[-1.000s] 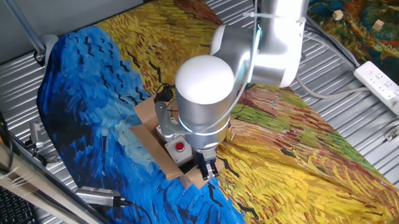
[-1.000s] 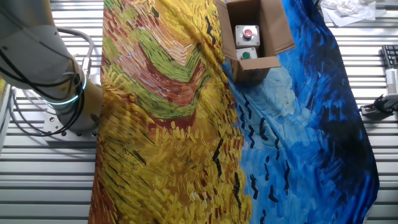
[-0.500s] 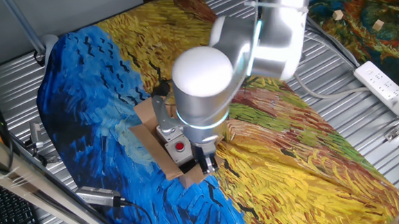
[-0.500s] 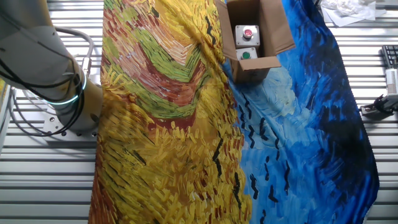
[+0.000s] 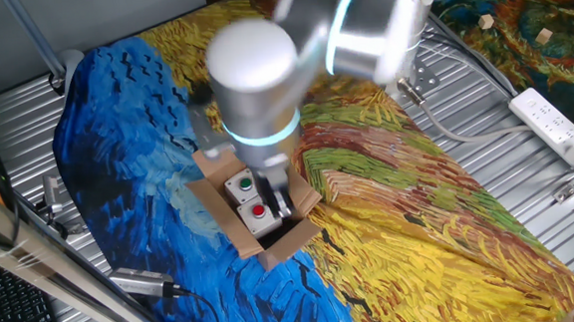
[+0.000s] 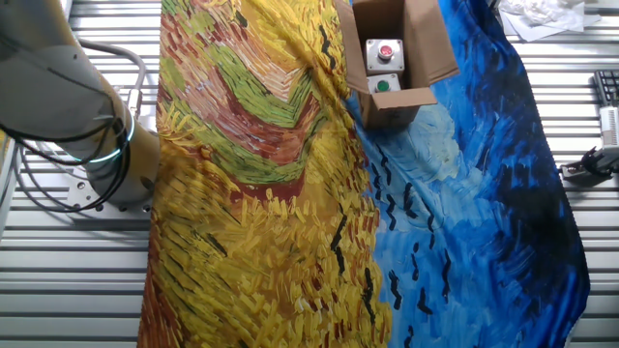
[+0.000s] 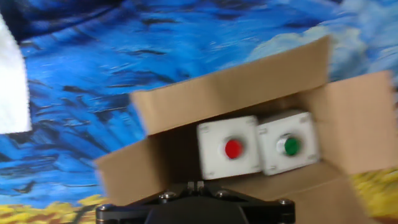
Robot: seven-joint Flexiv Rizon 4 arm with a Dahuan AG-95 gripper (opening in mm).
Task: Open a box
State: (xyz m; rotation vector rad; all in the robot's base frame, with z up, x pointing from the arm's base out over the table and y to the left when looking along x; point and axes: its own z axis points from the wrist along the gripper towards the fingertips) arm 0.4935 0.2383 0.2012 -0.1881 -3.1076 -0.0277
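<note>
The box (image 5: 272, 237) is a small brown carton standing on the blue part of the painted cloth, its top flaps folded outward. Inside are two grey units, one with a green button (image 5: 243, 184) and one with a red button (image 5: 260, 210). My gripper (image 5: 279, 203) hangs just above the open top, by the red button, fingers together and empty. In the hand view the shut fingertips (image 7: 196, 185) sit at the bottom edge, with the box (image 7: 186, 102), red button (image 7: 233, 149) and green button (image 7: 290, 146) ahead. The other fixed view shows the open box (image 6: 414, 97); the gripper is out of view there.
The painted cloth (image 5: 440, 221) covers a slatted metal table. A white power strip (image 5: 556, 125) lies at the right, a keyboard (image 5: 17, 317) at the bottom left, a metal tool (image 5: 145, 283) near the box. The robot base (image 6: 87, 145) stands at the back right of the cloth.
The arm has swung left and back. My gripper has moved from the box's near corner to over its open top, beside the red button. The box has not moved.
</note>
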